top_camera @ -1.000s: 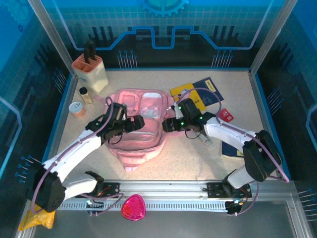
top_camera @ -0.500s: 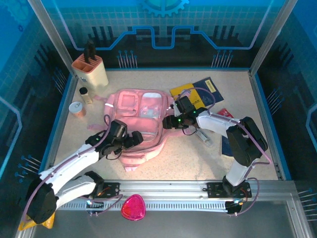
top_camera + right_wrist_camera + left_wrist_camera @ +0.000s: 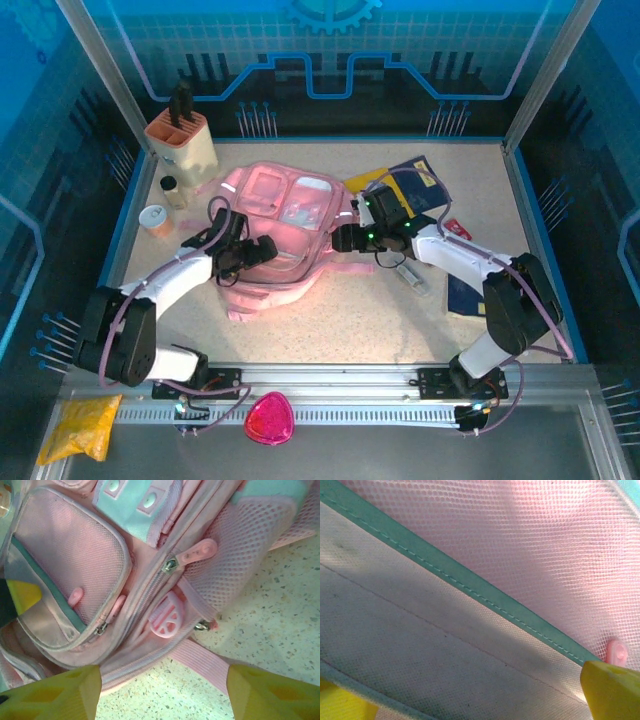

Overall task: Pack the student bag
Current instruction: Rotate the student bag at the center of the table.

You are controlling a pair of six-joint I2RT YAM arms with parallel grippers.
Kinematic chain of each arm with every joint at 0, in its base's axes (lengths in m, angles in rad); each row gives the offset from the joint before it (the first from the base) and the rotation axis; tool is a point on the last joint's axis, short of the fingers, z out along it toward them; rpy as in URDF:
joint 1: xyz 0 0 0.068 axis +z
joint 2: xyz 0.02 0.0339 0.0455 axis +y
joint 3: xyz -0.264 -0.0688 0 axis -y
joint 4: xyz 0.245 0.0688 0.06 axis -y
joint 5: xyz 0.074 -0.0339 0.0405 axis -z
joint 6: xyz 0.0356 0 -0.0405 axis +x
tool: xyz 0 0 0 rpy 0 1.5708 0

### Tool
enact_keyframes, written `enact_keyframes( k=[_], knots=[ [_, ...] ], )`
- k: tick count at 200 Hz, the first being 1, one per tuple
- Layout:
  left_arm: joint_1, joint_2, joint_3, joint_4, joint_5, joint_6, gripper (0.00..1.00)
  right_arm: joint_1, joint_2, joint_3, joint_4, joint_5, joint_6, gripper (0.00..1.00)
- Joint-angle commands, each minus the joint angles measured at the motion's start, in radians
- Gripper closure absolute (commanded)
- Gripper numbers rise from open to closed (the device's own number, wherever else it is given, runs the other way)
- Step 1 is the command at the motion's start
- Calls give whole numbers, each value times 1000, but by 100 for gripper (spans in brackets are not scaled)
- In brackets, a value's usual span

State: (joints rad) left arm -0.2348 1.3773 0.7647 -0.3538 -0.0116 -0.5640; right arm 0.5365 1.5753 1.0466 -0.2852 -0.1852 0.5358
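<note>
The bag [image 3: 285, 205] is noted flat beneath both hands, left hand [image 3: 262, 250] spread in its pocket mouth [image 3: 30, 572], right hand [image 3: 342, 240] apart over the zips [image 3: 170, 564]; mesh [image 3: 545, 555] could be snagged and the bag dragged.

- Bag [image 3: 285, 200]: pink throughout, with a pink mesh [image 3: 545, 555] pocket edged by a teal band [image 3: 455, 580] and a pale teal patch [image 3: 135, 505].
- Table [image 3: 380, 320]: beige, flecked with dark specks.
- Pouch [image 3: 270, 418]: magenta.
- Books [image 3: 415, 185]: navy, with one yellow.
- Block [image 3: 185, 145]: peach on top, cream below.
- Walls [image 3: 330, 60]: blue, traced with lighter circuit lines and grid.
- Right gripper [image 3: 162, 680]: yellow fingers [image 3: 265, 695].
</note>
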Motion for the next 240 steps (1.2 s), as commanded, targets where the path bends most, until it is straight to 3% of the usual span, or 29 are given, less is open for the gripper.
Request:
enact_keyframes(
  k=[1,45,74,105,154,198,219,240],
  knots=[
    [11,-55,55,-86,-27,101,1,-29,-2,10,-55,-17,25,32],
    [-24,-282,20,-142,46,-6,1,-96,84,65,-43,-68,82,26],
    [-154,-413,-39,-118,32,-125,2,-122,177,125,-22,-106,109,26],
    [-312,-430,-69,-92,-13,-220,5,-123,267,185,7,-133,136,26],
    [-530,-314,-102,100,-33,-315,7,-130,383,249,52,-121,140,29],
    [-623,-94,-84,310,12,-320,7,-147,449,270,107,-118,130,42],
    [-623,-5,-64,329,11,-304,7,-147,478,296,122,-148,131,52],
    [-620,68,-25,290,-21,-265,7,-148,483,301,167,-179,133,71]
  ],
)
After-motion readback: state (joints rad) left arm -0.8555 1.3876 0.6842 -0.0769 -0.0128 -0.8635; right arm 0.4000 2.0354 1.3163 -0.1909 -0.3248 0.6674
